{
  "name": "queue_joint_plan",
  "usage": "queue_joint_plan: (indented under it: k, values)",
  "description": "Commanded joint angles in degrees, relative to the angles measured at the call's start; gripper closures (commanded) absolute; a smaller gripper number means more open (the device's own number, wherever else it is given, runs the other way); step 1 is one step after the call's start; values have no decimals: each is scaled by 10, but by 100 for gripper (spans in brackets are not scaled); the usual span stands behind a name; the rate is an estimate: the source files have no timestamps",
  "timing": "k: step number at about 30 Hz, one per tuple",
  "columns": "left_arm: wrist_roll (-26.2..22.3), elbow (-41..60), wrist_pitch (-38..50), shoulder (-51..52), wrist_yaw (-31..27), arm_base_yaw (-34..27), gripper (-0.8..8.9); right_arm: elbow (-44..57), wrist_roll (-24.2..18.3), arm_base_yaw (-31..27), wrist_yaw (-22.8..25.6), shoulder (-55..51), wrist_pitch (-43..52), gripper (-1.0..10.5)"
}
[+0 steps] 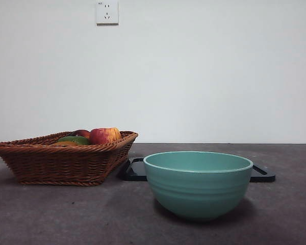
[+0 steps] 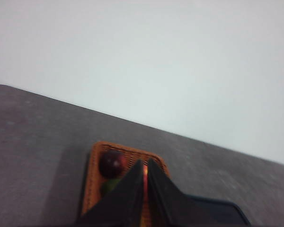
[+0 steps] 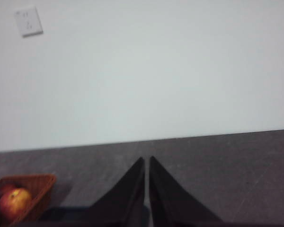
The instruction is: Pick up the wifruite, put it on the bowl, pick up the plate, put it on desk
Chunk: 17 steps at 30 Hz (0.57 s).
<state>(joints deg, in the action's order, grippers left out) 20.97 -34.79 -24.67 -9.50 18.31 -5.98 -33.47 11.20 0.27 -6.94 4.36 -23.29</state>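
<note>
Both jaws together, the left claw (image 2: pixel 145 165) is held level, short of the basket (image 2: pixel 95 156); right claw (image 3: pixel 146 163), likewise closed, faces bare worktop (image 3: pixel 236 161).

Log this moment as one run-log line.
left gripper: shut, facing basket | right gripper: shut, idle | bowl: on desk, before tray | kiwi: unseen

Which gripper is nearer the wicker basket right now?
Left. The left gripper points level toward the wicker basket, jaws shut, fruit showing beside its tips. The right gripper, also shut, sits off to the side; the basket only shows at its view's edge.
</note>
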Motion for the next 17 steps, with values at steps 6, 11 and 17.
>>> queue_joint_plan:
  k: [6, 11, 17]
  values:
    - [-72, -109, -82, -117, 89, -1, 801, -128, -57, -1, -58, 111, -91, 940]
    - [-105, -165, -137, -195, 138, 1, 802, -210, -67, 0, -107, 207, -163, 940]
    - [-146, -231, -222, -280, 168, 19, 801, -283, -96, 5, -189, 319, -254, 940]
